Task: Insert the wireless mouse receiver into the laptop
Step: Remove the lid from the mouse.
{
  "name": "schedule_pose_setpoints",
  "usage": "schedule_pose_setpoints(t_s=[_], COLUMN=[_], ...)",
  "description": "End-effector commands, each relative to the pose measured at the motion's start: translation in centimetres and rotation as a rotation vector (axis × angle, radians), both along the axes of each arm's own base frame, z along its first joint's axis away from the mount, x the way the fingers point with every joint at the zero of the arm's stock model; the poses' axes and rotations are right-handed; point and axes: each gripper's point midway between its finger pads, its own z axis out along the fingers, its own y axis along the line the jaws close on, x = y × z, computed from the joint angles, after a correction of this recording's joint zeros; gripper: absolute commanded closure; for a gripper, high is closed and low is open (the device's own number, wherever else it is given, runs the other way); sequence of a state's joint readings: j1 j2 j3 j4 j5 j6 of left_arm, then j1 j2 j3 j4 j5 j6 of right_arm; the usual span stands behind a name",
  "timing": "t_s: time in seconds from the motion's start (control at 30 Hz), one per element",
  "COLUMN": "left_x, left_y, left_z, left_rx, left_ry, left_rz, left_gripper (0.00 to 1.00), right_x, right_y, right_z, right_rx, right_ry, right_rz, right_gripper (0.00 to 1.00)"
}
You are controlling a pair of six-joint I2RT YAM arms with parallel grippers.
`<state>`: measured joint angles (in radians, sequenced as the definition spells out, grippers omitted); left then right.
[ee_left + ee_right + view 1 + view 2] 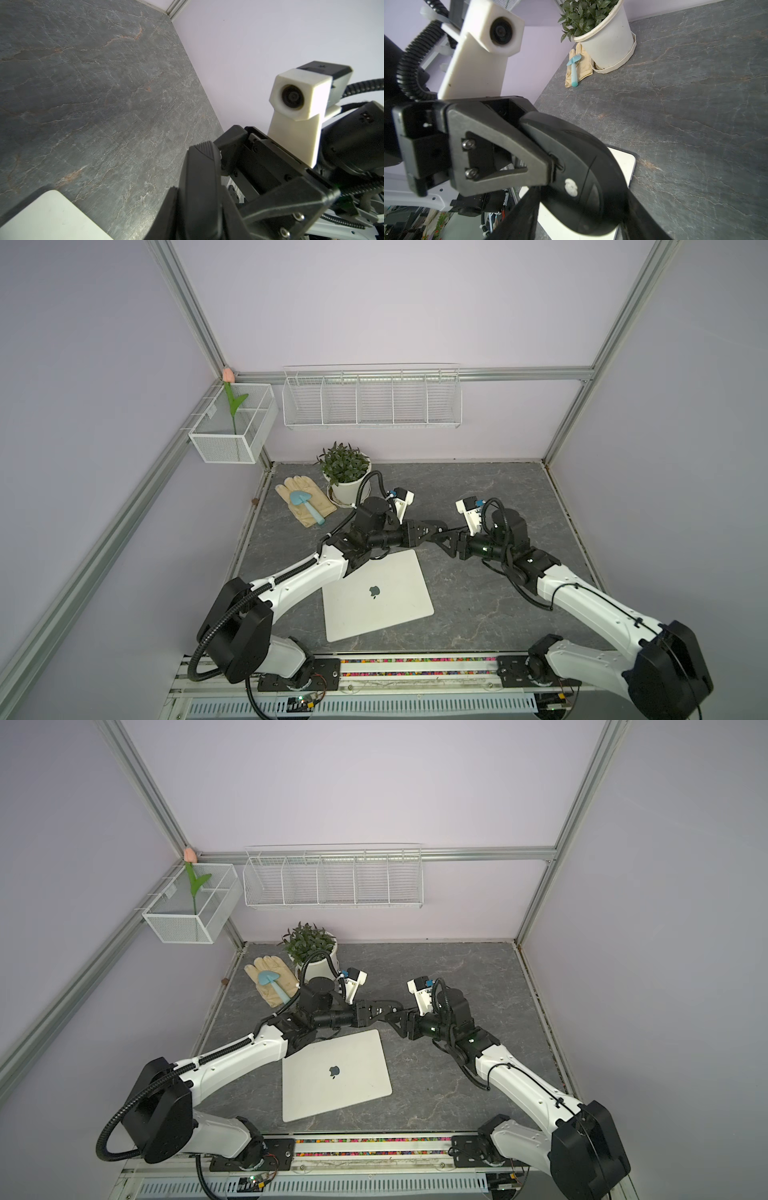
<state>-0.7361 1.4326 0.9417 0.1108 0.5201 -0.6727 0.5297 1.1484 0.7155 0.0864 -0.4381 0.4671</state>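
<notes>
Grey marble desk (478, 497): left claw (434, 527) clamped on computer mouse (571, 149) above laptop (374, 593) far edge; right claw (449, 536), jaws apart, straddles its free end lengthwise; wireless mouse receiver unseen

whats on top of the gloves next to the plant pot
A small blue trowel lies on the gloves; nothing else shows there. The patch of glove under the trowel, and anything beneath the gloves, is covered.

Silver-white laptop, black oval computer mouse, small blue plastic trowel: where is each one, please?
silver-white laptop (399, 585): a top view, bare lid.
black oval computer mouse (577, 145): right wrist view, upper shell.
small blue plastic trowel (573, 74): right wrist view, handle.
</notes>
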Motion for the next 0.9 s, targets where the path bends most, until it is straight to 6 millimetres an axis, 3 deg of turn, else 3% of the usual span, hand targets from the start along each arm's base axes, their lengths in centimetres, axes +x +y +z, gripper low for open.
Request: schedule_pose_setpoints(t_s=[0.0,0.57,0.87], left_x=[-0.6,-0.4,0.8], left_y=[-1.5,-0.5,0.3], left_z=[2.3,1.2,-0.9], left_rx=[-0.05,-0.011,0.048], left_ry=[-0.037,-0.048,-0.036], left_rz=[-0.052,-0.002,0.068], left_gripper=[1.0,1.0,1.0], right_x=[0.2,0.0,-0.7], right_y=[0.3,-1.8,-3.4], right_z=[0.6,0.7,0.8], right_rx=[-0.002,-0.056,-0.066], right_ry=[-0.04,-0.073,-0.078], right_rz=[0.0,-0.068,-0.105], right_gripper=[0.43,0.58,0.77])
